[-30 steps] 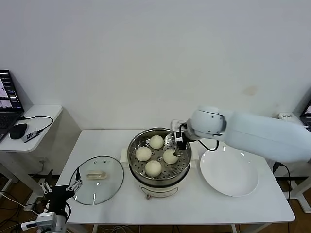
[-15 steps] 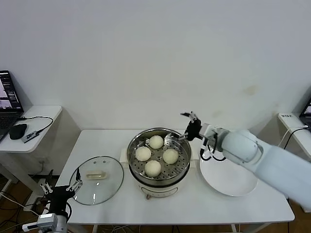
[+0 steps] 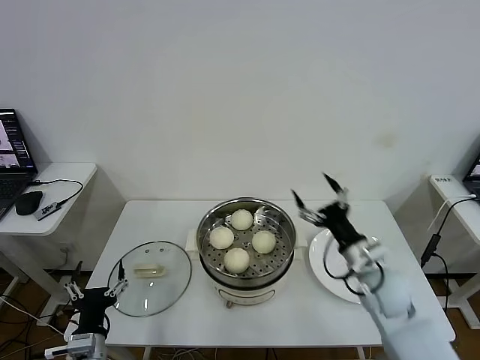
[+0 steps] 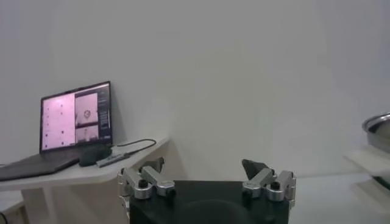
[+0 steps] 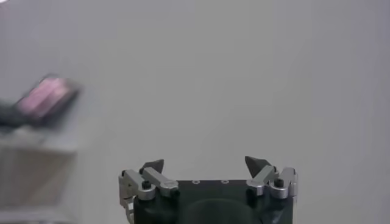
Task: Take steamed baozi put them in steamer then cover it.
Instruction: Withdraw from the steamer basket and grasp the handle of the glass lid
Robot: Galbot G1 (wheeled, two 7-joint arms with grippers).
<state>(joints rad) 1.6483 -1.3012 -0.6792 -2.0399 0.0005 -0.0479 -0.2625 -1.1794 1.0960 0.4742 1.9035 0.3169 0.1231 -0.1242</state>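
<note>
Withdrawn from the pot since the earlier frames, the right gripper (image 3: 319,196) now stands raised above the gap between the steamer (image 3: 245,238) and the white plate (image 3: 354,264), jaws spread wide and empty; a second ago it was down among the buns at the tray's 3 o'clock side. Nothing else has shifted: buns, lid and plate lie as before.

Nearest the robot, the left gripper (image 3: 95,289) is parked low at the table's 8 o'clock corner, fingers likewise splayed and holding nothing. Just beyond it, at its 1 o'clock, the cover (image 3: 148,277) lies flat on the white table (image 3: 300,315), its cream handle (image 3: 148,270) running roughly 9-to-3 o'clock across the glass. The lid's rim lies just beside the steamer's base, at the pot's 9 o'clock.

Farther in, all four steamed baozi (image 3: 236,259) sit on the perforated tray inside the steamer, which stands uncovered. Loading therefore appears complete, and covering is judged the remaining step.

The coming move turns on one relation: the cover lies on the left of the pot, just ahead of the left gripper and well apart from the right one, so the left arm is the nearer candidate. A grasp would probably close across the handle's short width.
</note>
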